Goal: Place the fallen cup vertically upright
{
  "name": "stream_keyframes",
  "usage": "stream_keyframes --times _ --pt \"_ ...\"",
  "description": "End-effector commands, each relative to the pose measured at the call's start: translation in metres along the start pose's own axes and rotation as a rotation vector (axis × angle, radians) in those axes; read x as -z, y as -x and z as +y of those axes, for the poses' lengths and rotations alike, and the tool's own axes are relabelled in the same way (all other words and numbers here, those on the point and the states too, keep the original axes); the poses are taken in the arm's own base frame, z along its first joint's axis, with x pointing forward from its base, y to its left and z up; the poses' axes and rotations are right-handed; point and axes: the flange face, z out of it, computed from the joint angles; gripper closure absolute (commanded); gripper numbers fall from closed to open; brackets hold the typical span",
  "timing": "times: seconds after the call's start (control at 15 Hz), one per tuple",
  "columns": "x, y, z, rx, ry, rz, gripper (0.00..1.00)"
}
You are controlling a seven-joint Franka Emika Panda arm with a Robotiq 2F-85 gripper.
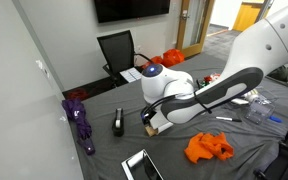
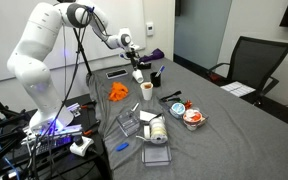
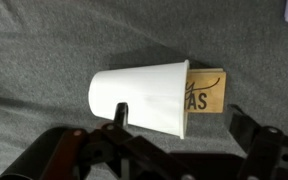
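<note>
1. Starting at the left of the wrist view: the fallen cup [image 3: 139,95] lies on its side on the grey tabletop [image 3: 34,40], narrow base pointing left, wide mouth to the right. It looks white from here.
2. Out of the mouth sticks a tan printed piece [image 3: 206,90], partly inside the cup.
3. The gripper [image 3: 179,120] hangs over the cup, spread wide, holding nothing.
4. Handling guess: it's paper, so super light, easy to crush, and it probably rolls. I'd pinch gently across the wall near the middle, not the flimsy rim.
5. Count: one fallen cup, one tan piece, one gripper.
</note>
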Motion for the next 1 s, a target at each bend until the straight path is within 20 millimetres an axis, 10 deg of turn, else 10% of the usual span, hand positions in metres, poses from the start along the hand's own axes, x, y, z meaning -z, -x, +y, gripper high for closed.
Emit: stream_keyframes --times 0.0,0.93 --pt "-0.010 -0.007 -0.008 -0.017 0.060 -0.009 0.00" --pt "-0.027 -0.012 -0.009 -0.059 0.454 0.006 0.00"
